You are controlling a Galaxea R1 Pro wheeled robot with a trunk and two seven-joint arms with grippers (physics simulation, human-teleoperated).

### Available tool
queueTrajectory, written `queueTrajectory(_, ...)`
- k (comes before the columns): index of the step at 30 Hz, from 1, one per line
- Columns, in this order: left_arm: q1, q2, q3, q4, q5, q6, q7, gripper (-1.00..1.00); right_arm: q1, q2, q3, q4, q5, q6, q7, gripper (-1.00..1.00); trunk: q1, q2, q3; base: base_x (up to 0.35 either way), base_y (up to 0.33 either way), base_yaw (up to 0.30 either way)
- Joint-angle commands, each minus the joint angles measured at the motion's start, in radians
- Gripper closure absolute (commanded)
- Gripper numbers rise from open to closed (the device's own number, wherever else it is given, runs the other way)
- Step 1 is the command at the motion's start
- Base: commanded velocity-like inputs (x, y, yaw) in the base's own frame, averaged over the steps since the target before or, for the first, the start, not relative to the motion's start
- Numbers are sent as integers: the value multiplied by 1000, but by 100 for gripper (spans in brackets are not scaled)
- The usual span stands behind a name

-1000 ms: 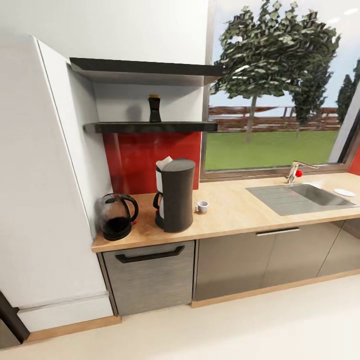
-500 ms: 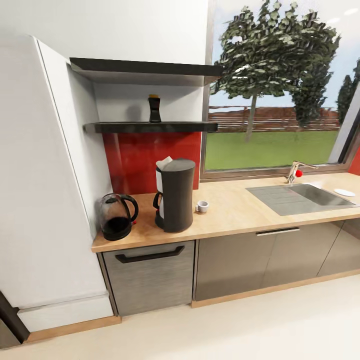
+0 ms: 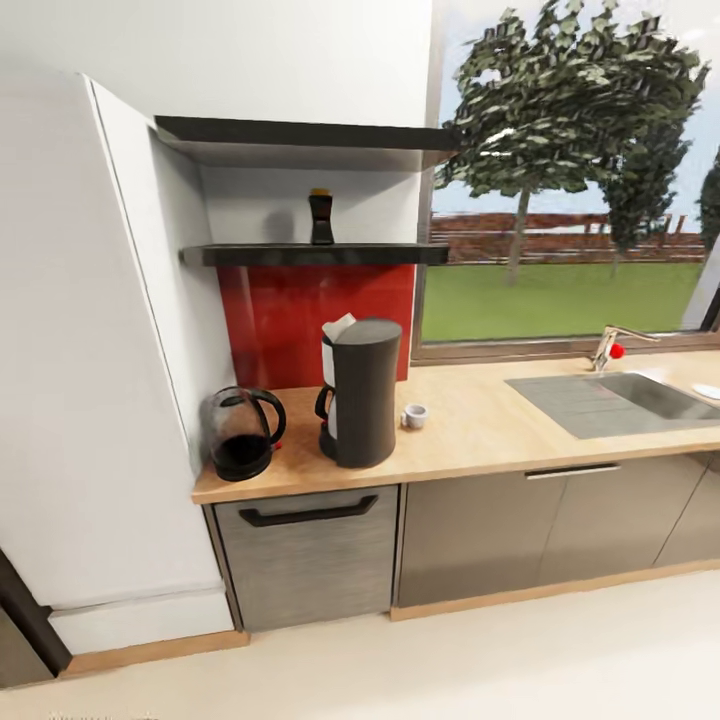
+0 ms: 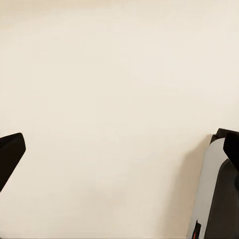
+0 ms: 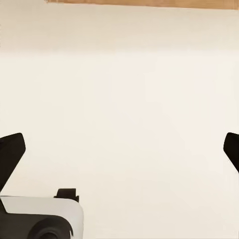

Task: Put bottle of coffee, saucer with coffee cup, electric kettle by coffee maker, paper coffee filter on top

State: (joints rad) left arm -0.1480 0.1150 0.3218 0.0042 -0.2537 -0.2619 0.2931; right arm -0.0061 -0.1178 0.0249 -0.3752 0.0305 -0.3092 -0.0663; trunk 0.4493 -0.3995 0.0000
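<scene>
The charcoal coffee maker (image 3: pixel 362 392) stands on the light wood kitchen countertop (image 3: pixel 480 430). A white paper coffee filter (image 3: pixel 337 327) pokes up at its top. The smoky glass electric kettle (image 3: pixel 241 433) sits just left of it, and the tiny white coffee cup (image 3: pixel 414 416) just right. The bottle of coffee (image 3: pixel 321 216) stands on the thin black kitchen shelf (image 3: pixel 310 255) above. The white saucer (image 3: pixel 708 391) lies beside the sink, cut off by the picture's edge. My left gripper (image 4: pixel 119 154) and right gripper (image 5: pixel 119 152) are open over cream floor, holding nothing.
A grey steel sink (image 3: pixel 620 398) with a tap (image 3: pixel 610 347) is set in the worktop at the right. A tall white cabinet (image 3: pixel 90 400) bounds the counter's left end. A thicker black board (image 3: pixel 300 135) hangs above the shelf. Cabinet fronts (image 3: pixel 305 555) face cream floor.
The whole picture has shifted slightly right and down, so the camera moved. The things on the counter and shelf keep their places.
</scene>
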Motion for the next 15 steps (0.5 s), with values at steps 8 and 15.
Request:
queueTrajectory(8, -1, 1, 14, 2, -8, -6, 6, -100, 0, 0, 3, 1, 3, -2, -6, -100, 1, -1, 0, 227, -173, 277)
queueTrajectory(15, -1, 1, 14, 2, -8, -7, 6, -100, 0, 0, 3, 0, 3, -2, -6, -100, 1, -1, 0, 240, -191, 266)
